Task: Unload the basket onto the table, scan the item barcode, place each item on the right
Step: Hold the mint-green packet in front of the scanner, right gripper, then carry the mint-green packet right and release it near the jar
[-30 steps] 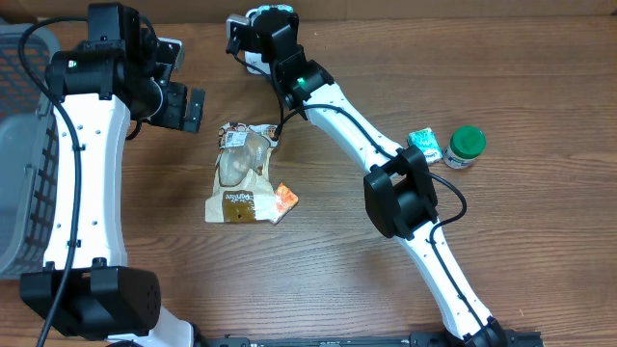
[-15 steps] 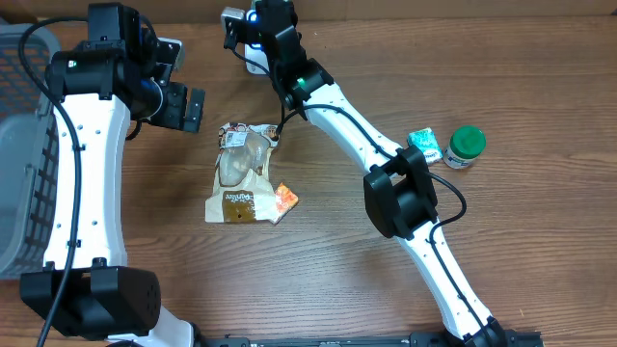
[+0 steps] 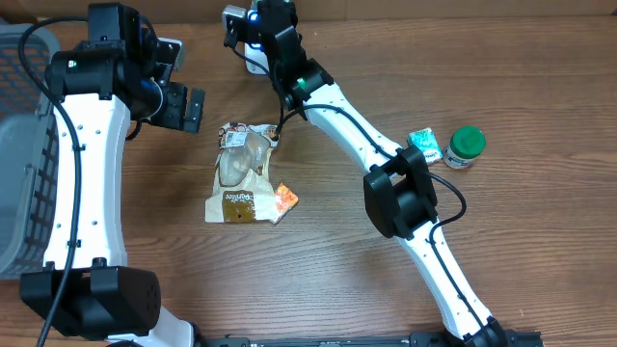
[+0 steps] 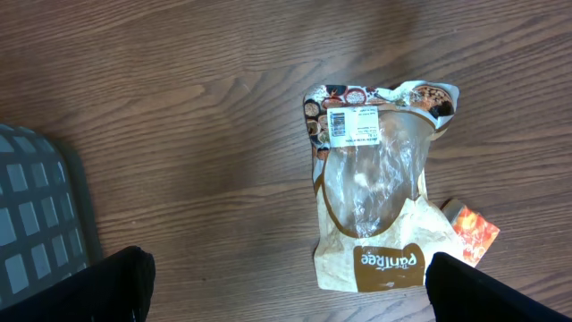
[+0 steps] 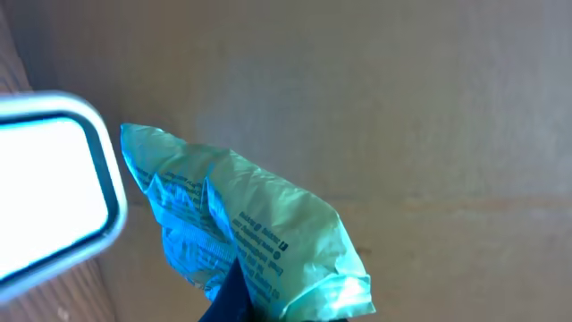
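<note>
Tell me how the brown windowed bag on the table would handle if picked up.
The bag would probably flop: its clear window is crinkled film. It is likely light, since it lies flat and looks nearly empty. The glossy film might be slippery to pinch.

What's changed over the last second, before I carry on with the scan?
The right hand, shut on the green packet, shifted slightly toward the far edge of the table, and is still moving. Nothing was picked up or let go. The left hand stayed open and in place. The snack bag, teal packet and green-lidded jar did not move.
</note>
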You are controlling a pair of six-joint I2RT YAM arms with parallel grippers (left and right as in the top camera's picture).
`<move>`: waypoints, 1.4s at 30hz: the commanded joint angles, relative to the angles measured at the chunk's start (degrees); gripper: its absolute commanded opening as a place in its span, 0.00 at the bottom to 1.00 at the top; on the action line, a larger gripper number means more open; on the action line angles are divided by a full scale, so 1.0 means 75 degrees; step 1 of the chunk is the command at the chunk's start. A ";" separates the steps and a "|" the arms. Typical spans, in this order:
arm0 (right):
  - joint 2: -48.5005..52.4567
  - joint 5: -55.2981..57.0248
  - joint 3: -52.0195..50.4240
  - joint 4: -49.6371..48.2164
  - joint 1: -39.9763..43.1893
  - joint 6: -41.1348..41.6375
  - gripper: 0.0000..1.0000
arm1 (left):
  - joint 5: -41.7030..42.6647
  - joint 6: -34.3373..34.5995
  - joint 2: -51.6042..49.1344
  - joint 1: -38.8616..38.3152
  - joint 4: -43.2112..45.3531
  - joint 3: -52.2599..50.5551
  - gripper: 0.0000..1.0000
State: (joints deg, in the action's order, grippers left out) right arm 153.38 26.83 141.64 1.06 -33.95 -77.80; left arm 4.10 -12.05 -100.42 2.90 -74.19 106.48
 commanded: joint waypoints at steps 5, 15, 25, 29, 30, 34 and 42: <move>-0.1772 0.0012 0.0111 0.1116 0.0373 0.4887 0.04 | 0.0052 -0.0085 0.0003 0.0012 -0.0015 0.0067 1.00; -0.4686 -0.0624 0.0111 0.7361 0.1201 1.2152 0.04 | 0.0052 -0.0085 0.0003 0.0012 -0.0015 0.0067 1.00; -0.5485 -0.2162 -0.0087 1.2426 0.2809 1.6425 0.04 | 0.0052 -0.0085 0.0003 0.0012 -0.0015 0.0067 0.99; -0.5476 -0.2168 -0.0889 1.2269 0.3115 1.6865 0.04 | 0.0052 -0.0085 0.0003 0.0012 -0.0015 0.0067 1.00; -0.5476 -0.2174 -0.1177 1.2068 0.3147 1.6868 0.04 | 0.0052 -0.0085 0.0003 0.0012 -0.0015 0.0067 1.00; -0.5476 -0.2189 -0.2739 1.0917 0.3182 1.7011 0.04 | 0.0050 -0.0085 0.0003 0.0012 -0.0015 0.0067 0.99; -0.5476 -0.2215 -0.5444 0.8839 0.3424 1.7238 0.04 | 0.0052 -0.0085 0.0003 0.0012 -0.0015 0.0067 0.99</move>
State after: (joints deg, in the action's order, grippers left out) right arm 112.92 10.20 105.43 70.26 -9.47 49.95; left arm 4.10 -12.05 -100.42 2.90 -74.24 106.48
